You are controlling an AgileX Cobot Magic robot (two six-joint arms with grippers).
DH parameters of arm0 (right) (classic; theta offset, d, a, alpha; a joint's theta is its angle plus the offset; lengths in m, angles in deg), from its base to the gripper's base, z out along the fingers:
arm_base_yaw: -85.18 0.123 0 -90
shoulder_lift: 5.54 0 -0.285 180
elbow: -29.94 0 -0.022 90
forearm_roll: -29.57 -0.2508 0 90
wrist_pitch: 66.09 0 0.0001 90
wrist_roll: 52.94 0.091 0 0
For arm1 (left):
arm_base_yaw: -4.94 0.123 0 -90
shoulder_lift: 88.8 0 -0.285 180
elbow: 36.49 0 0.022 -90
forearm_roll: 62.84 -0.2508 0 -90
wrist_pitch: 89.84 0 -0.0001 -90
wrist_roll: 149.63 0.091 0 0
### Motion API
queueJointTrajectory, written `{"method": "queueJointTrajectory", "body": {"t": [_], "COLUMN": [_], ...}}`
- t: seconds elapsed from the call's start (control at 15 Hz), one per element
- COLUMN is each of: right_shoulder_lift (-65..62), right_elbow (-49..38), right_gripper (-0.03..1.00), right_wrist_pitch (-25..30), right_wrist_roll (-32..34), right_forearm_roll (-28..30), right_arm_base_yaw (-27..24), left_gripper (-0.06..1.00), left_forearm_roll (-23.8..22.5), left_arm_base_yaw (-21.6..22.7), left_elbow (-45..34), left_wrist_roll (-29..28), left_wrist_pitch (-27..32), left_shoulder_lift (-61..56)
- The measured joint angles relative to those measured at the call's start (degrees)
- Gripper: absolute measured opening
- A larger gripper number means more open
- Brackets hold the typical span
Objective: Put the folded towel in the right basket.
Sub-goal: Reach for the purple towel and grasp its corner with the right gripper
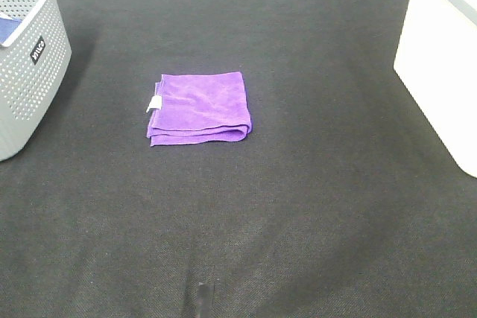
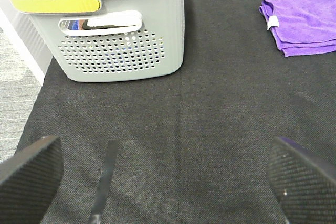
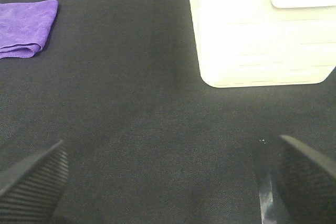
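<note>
The folded towel point(image 1: 199, 108) lies flat on the worktop point(image 1: 298, 221), just left of centre, the right basket point(image 1: 440, 65) off at its 3 o'clock. The left claw point(image 2: 168, 177) and right claw point(image 3: 168, 182) both gape wide, holding nothing; from the right one the towel sits around 11 o'clock, I'd judge.

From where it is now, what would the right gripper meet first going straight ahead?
Probably the white basket: its near wall stands ahead of one side of the open right gripper. The gripper's midline passes over bare black mat, beside the basket's corner. Depth is unclear.
</note>
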Motion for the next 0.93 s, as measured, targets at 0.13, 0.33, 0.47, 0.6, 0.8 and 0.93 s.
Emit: {"method": "queueJointTrajectory", "body": {"t": [0.13, 0.33, 0.47, 0.6, 0.8, 0.93], "right_shoulder_lift": [0.0, 0.0, 0.0, 0.0, 0.0, 0.0], "right_elbow": [0.0, 0.0, 0.0, 0.0, 0.0, 0.0], "right_gripper": [0.96, 0.96, 0.96, 0.96, 0.96, 0.96], "right_wrist_pitch": [0.0, 0.0, 0.0, 0.0, 0.0, 0.0], "right_wrist_roll": [0.0, 0.0, 0.0, 0.0, 0.0, 0.0], "right_forearm_roll": [0.0, 0.0, 0.0, 0.0, 0.0, 0.0], "right_arm_base_yaw": [0.0, 0.0, 0.0, 0.0, 0.0, 0.0], "left_gripper": [0.99, 0.99, 0.99, 0.99, 0.99, 0.99], "left_forearm_roll": [0.0, 0.0, 0.0, 0.0, 0.0, 0.0], "left_arm_base_yaw": [0.0, 0.0, 0.0, 0.0, 0.0, 0.0], "left_elbow": [0.0, 0.0, 0.0, 0.0, 0.0, 0.0], "left_wrist_roll": [0.0, 0.0, 0.0, 0.0, 0.0, 0.0], "left_wrist_pitch": [0.0, 0.0, 0.0, 0.0, 0.0, 0.0], "left_shoulder_lift": [0.0, 0.0, 0.0, 0.0, 0.0, 0.0]}}
